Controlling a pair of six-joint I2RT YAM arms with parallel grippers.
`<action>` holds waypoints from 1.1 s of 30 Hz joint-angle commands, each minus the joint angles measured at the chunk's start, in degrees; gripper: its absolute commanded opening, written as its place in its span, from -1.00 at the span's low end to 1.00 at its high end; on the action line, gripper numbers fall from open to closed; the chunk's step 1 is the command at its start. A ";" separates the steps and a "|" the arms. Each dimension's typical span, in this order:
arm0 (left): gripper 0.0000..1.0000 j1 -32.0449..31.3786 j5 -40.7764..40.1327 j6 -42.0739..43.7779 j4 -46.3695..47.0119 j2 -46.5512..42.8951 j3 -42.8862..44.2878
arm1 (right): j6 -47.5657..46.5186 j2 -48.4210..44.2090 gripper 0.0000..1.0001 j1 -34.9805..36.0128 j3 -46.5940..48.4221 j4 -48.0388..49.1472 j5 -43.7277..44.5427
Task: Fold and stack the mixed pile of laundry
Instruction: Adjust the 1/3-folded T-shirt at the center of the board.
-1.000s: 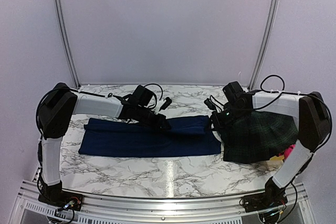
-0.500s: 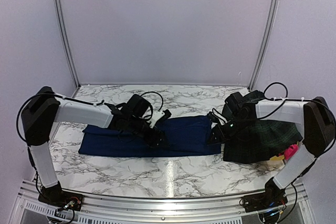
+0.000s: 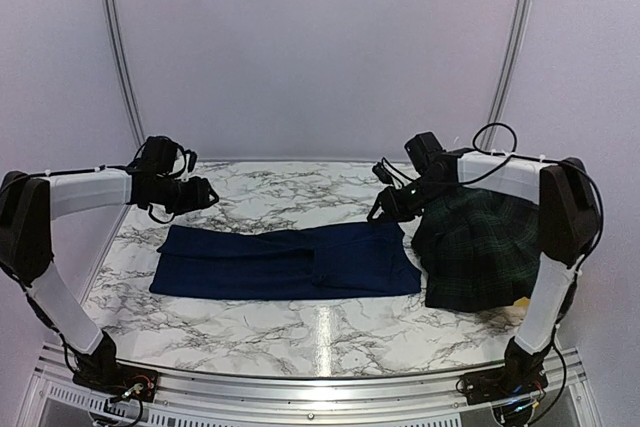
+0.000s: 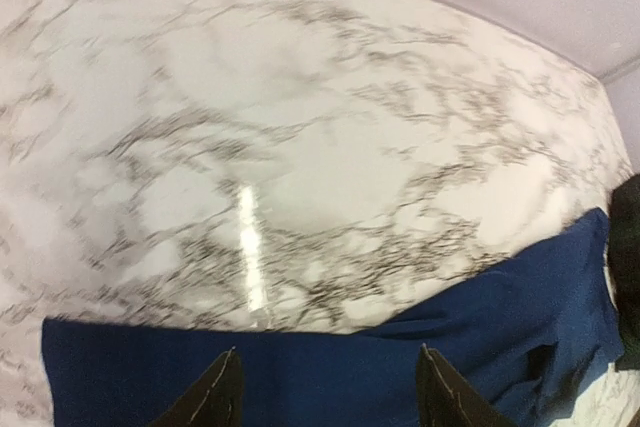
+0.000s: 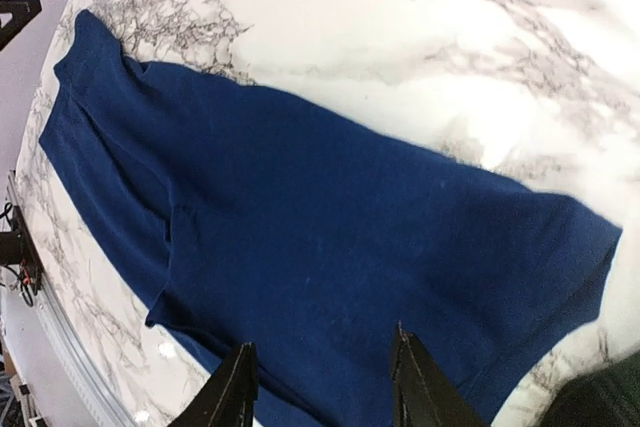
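mid-fold on navy cloth (image 3: 285,265), flat on table (image 3: 300,332); left fingers (image 4: 215,399) and right fingers (image 5: 233,394) spread, empty, above its far corners; next, likely: regrip ends, fold across.

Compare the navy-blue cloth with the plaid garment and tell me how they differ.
Pattern: the navy-blue cloth is plain; the plaid garment is dark green-and-navy checked. Pose: the navy-blue cloth lies flat in a long strip; the plaid garment sits in a bunched heap. Place: the navy-blue cloth spans the middle; the plaid garment is at the right. Both rest on the marble table, side by side.
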 commanded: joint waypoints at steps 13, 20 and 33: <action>0.21 15.79 -2.54 -2.91 -11.98 10.84 4.01 | -2.76 17.62 -0.24 1.30 15.61 -2.36 5.52; 0.15 15.98 0.21 -1.89 -11.98 16.37 7.53 | -2.36 19.40 -0.25 1.25 15.08 -2.61 9.10; -1.00 19.71 -2.51 -2.36 -12.59 16.49 7.45 | 0.83 20.93 -0.29 -0.73 10.37 -2.17 14.90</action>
